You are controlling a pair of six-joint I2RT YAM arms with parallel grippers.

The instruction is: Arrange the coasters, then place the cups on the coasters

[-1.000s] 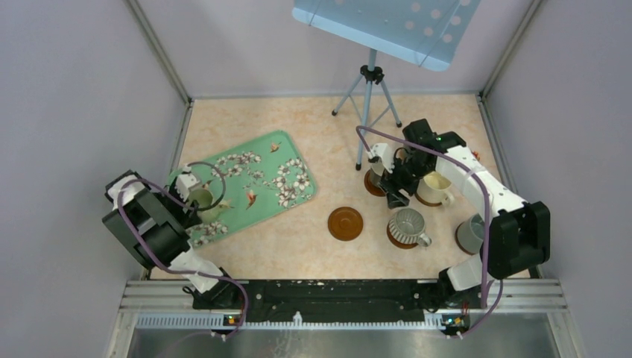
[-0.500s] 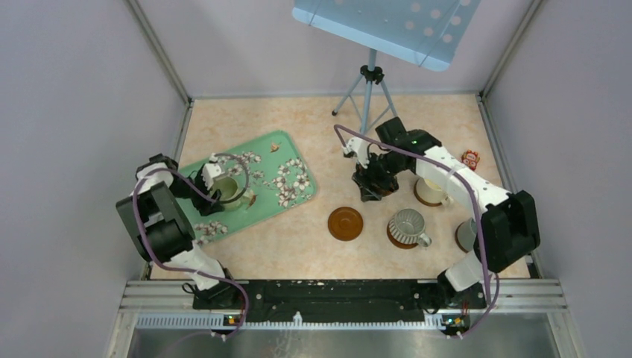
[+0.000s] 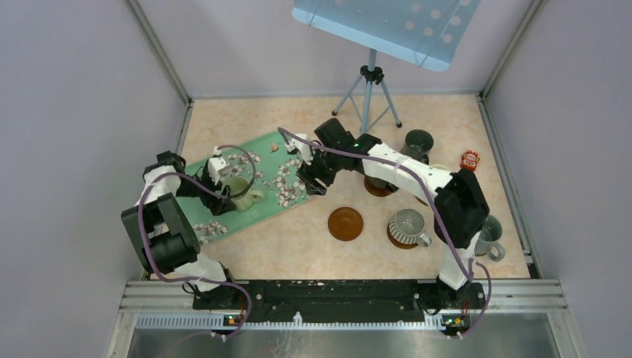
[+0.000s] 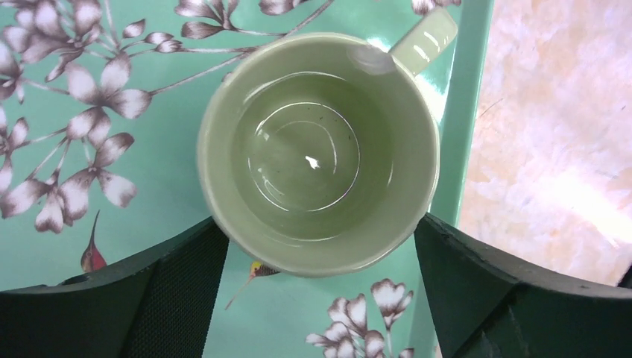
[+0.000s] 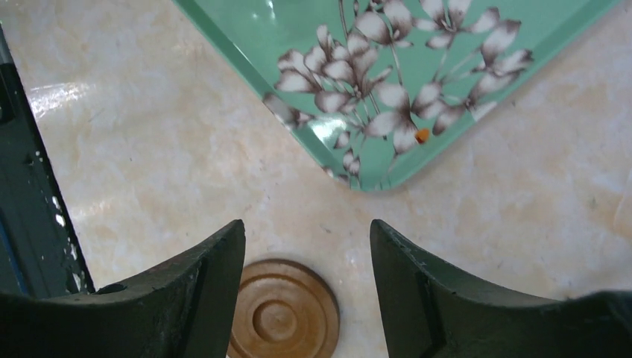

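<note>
A pale green cup (image 4: 320, 149) stands upright on the green floral tray (image 4: 89, 89), its handle toward the tray's edge. My left gripper (image 4: 319, 224) is open, one finger on each side of the cup's near rim; whether they touch it I cannot tell. From above, this cup (image 3: 240, 191) sits mid-tray beside the left gripper (image 3: 222, 188). My right gripper (image 5: 305, 231) hangs open and empty over the table off the tray's corner (image 5: 373, 112), above a bare coaster (image 5: 283, 313). That coaster (image 3: 346, 223) lies left of a ribbed grey cup (image 3: 408, 226) on its coaster.
A dark cup (image 3: 417, 142) stands at the back right and a grey-blue cup (image 3: 488, 235) at the right edge. A small red packet (image 3: 469, 159) lies near the right wall. A tripod (image 3: 369, 97) stands at the back. Another coaster (image 3: 380, 186) is partly under the right arm.
My left gripper slid right over the tray with the pale green cup and opened. My right arm swung left from the cups to the tray's corner.
</note>
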